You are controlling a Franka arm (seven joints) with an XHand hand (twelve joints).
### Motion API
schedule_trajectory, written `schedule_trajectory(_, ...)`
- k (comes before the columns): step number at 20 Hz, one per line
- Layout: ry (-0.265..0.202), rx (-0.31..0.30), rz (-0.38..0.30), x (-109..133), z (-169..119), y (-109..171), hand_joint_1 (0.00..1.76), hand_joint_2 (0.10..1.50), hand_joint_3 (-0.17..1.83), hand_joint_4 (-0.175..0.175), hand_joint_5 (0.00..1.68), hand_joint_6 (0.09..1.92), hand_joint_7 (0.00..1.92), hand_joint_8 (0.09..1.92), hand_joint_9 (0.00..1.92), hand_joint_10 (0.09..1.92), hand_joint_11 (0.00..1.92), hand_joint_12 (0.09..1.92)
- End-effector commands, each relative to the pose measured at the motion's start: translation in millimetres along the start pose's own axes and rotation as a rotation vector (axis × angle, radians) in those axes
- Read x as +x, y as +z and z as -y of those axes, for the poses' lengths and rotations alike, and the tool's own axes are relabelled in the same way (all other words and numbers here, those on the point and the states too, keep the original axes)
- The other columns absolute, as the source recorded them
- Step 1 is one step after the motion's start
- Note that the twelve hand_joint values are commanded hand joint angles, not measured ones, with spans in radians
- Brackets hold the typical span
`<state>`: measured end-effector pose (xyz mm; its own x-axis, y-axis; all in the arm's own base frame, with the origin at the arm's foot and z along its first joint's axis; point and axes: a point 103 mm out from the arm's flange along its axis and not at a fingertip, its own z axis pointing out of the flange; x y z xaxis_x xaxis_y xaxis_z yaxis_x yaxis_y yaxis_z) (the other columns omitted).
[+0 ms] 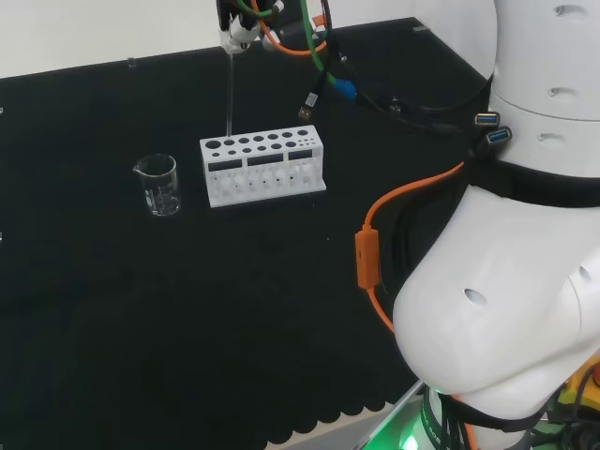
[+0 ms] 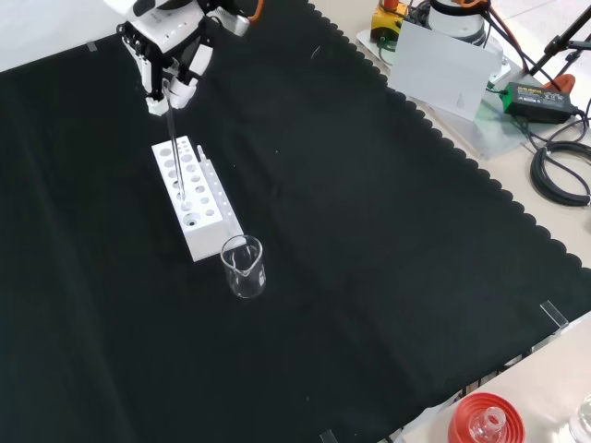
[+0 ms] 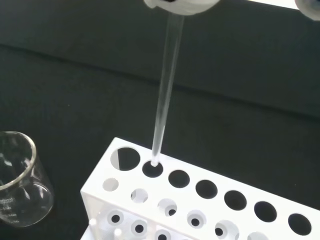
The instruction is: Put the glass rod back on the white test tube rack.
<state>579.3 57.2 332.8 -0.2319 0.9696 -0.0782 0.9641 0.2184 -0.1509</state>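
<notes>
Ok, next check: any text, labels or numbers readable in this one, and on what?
Nothing can be quoted.
Beaker: faint graduation print low on the wall in the wrist view, too blurred to read.
White test tube rack: no markings seen.
Glass rod, pinched in the hand: no markings seen.

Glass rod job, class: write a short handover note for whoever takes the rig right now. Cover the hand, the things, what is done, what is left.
Hand: fingers shut on the glass rod, held upright above the rack.
Rod tip: at the mouth of the second large hole from the rack's beaker end, by the wrist view.
Beaker: beside the rack, untouched.
Done: rod carried over and lined up.
Left: lower it into the hole, let go, withdraw.
</notes>
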Motion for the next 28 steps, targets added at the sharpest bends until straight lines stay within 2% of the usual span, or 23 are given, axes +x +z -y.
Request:
schedule_trajectory(1, 0.011, 0.016, -0.005, -5, 0, 7, 1.32, 1.02, -0.17, -0.175, 1.43, 0.22, 1.49, 0.2, 1.92, 0.09, 1.67, 0.61)
schedule_trajectory(14, -0.005, 0.05, 0.03, 0, -11, 28, 1.32, 1.02, -0.17, -0.175, 1.43, 0.22, 1.49, 0.19, 1.92, 0.09, 1.68, 0.6)
schedule_trajectory(16, -0.01, 0.064, 0.048, 1, -16, 29, 1.32, 1.02, -0.17, -0.175, 1.43, 0.22, 1.49, 0.19, 1.92, 0.09, 1.68, 0.6)
schedule_trajectory(20, -0.024, 0.057, 0.035, 3, -28, 41, 1.32, 1.02, -0.17, -0.175, 1.43, 0.22, 1.49, 0.19, 1.92, 0.09, 1.68, 0.6)
schedule_trajectory(28, -0.039, 0.086, 0.053, 2, -49, 62, 1.32, 1.02, -0.17, -0.175, 1.43, 0.22, 1.49, 0.19, 1.92, 0.09, 1.68, 0.6)
